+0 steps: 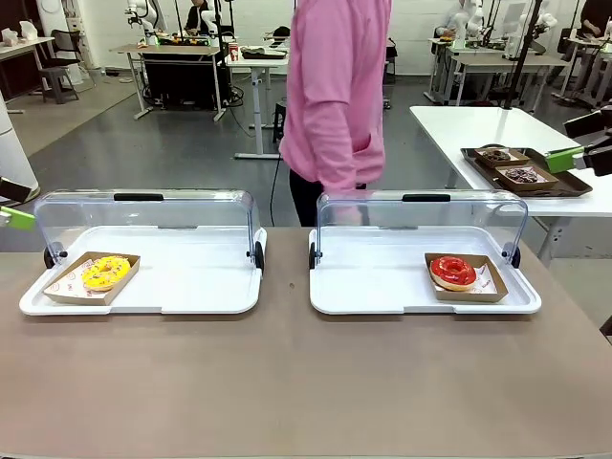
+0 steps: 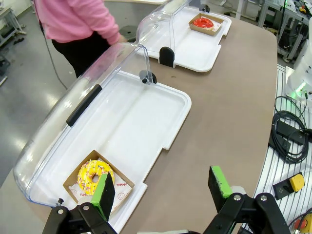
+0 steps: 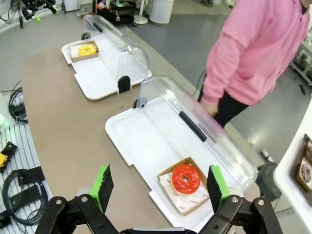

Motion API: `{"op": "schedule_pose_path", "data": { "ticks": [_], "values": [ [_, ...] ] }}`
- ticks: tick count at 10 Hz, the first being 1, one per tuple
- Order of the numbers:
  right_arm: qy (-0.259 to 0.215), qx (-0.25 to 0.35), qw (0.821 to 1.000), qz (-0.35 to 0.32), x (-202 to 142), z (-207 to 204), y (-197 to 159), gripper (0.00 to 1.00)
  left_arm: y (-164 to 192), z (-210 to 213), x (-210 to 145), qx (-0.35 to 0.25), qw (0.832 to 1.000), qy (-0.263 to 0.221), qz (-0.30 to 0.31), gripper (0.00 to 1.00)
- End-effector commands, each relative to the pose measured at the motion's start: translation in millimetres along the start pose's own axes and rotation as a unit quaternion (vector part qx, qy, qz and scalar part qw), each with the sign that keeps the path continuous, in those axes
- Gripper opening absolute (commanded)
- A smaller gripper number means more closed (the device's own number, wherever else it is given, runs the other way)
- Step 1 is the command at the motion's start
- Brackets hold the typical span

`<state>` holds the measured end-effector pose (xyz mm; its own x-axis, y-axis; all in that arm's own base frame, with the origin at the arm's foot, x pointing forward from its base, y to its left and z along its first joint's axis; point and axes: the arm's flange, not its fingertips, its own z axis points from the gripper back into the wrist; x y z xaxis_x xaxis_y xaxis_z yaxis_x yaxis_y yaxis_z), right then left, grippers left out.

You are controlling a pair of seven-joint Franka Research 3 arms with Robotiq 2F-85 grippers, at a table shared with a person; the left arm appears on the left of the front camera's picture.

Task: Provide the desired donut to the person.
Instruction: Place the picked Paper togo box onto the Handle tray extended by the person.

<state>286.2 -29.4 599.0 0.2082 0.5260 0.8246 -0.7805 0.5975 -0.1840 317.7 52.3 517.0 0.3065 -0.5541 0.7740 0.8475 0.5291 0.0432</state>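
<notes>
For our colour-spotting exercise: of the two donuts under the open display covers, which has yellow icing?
The yellow donut, in the tray on the robot's left; the other donut is red.

Two white trays sit side by side on the brown table [image 1: 306, 382], each with its clear domed lid swung open toward the far edge. In the left tray [image 1: 191, 287], a yellow donut [image 1: 105, 273] rests in a cardboard boat at the near left corner. In the right tray [image 1: 382, 287], a red donut [image 1: 453, 272] sits in its boat near the right edge. The person [image 1: 335, 96] in pink stands at the far side, just behind the right tray's lid. A green-tipped finger of the left gripper [image 1: 14, 218] pokes in at the left edge, and the right gripper [image 1: 574, 158] at the right edge.
</notes>
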Motion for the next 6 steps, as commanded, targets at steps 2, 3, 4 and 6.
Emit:
{"op": "schedule_pose_path", "data": {
  "ticks": [2, 3, 4, 6],
  "values": [
    [0.032, -0.017, 0.999, -0.012, -17.3, -11.9, 17.0, 1.0, 0.6, -0.1, -0.9, 0.003, 1.0, -0.003, 0.0, 1.0],
    [0.032, -0.016, 0.999, -0.01, -16.5, -12.4, 16.6, 1.0, 0.6, -0.1, -0.9, 0.003, 1.0, -0.003, 0.0, 1.0],
    [0.035, -0.018, 0.999, -0.009, -15.4, -12.7, 15.9, 1.0, 0.6, -0.1, -0.9, 0.003, 1.0, -0.003, 0.0, 1.0],
    [0.045, -0.031, 0.998, -0.017, -13.7, -15.7, 12.8, 1.0, 0.6, -0.1, -0.9, 0.003, 1.0, -0.003, 0.0, 1.0]
  ]
}}
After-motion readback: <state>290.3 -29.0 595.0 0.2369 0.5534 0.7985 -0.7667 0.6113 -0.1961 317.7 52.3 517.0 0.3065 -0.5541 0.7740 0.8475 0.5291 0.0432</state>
